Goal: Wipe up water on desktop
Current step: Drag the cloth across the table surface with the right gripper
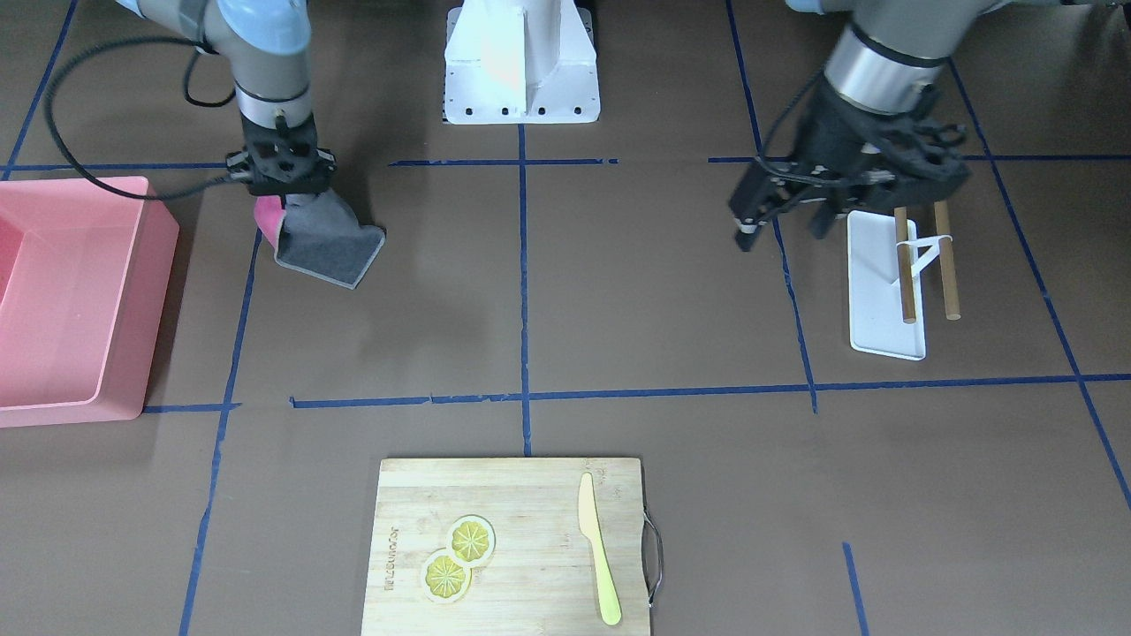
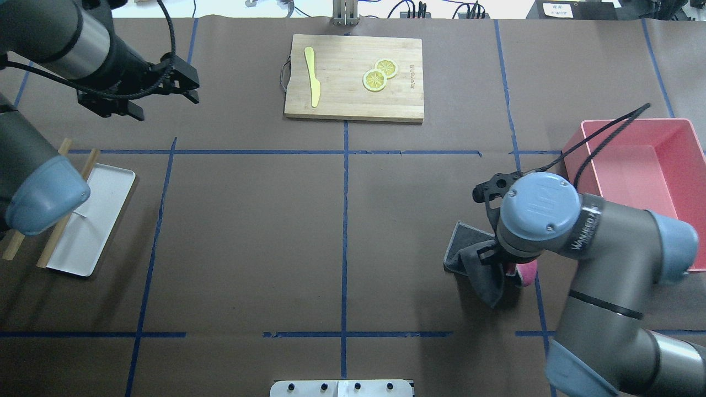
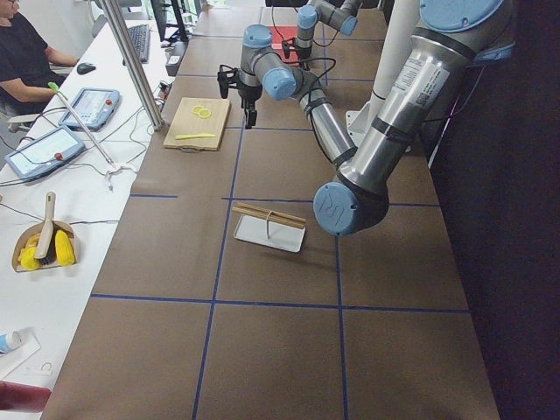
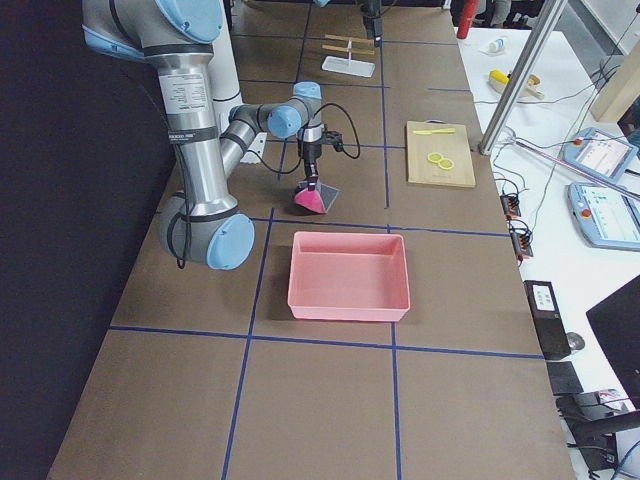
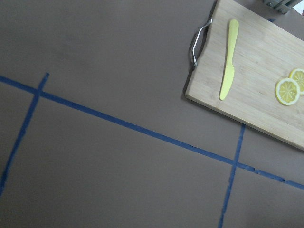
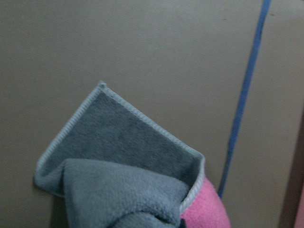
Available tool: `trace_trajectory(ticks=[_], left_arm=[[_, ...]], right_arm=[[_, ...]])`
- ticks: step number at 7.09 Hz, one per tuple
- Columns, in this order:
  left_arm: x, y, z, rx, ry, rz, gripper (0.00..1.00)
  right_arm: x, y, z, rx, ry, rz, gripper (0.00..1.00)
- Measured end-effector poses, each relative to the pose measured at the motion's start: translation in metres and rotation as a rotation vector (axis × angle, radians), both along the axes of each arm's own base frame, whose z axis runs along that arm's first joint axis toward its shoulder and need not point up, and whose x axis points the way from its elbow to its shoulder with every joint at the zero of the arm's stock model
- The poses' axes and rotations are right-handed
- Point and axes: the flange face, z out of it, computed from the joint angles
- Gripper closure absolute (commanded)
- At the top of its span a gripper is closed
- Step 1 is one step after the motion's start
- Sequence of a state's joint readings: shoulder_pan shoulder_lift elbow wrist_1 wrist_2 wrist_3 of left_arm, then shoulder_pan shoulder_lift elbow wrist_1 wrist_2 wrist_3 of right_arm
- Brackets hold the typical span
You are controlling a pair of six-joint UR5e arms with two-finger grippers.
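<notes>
The desktop point(image 1: 618, 283) is a matte brown surface with a blue tape grid. I cannot make out any water on it. My right gripper point(image 1: 283, 196) is shut on a grey and pink cloth point(image 1: 331, 247), which hangs down with its lower corner touching the desktop beside a blue line. The cloth also shows in the overhead view point(image 2: 474, 264) and fills the lower part of the right wrist view point(image 6: 118, 156). My left gripper point(image 1: 782, 231) is open and empty, held above the desktop near the white tray.
A pink bin point(image 1: 163, 265) stands beside the cloth on my right. A white tray point(image 1: 870, 265) with two wooden sticks lies under my left arm. A wooden cutting board point(image 1: 530, 503) with lemon slices and a yellow knife lies at the far edge.
</notes>
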State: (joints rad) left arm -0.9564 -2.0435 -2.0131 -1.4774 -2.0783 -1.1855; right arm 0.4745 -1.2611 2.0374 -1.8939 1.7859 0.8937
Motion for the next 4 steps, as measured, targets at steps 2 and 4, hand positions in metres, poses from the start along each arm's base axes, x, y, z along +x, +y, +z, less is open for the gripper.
trace_trajectory(ticks=[2,4], left_arm=[[-0.033,-0.008,0.019,0.039,-0.041,-0.002,0.00],[-0.048,-0.007,0.028,0.055,-0.057,-0.004,0.00]], right_arm=[[-0.076,-0.027,-0.039,-0.081,-0.040,0.003,1.00],[-0.132,-0.043,-0.086,-0.130,-0.154,0.071,1.00]])
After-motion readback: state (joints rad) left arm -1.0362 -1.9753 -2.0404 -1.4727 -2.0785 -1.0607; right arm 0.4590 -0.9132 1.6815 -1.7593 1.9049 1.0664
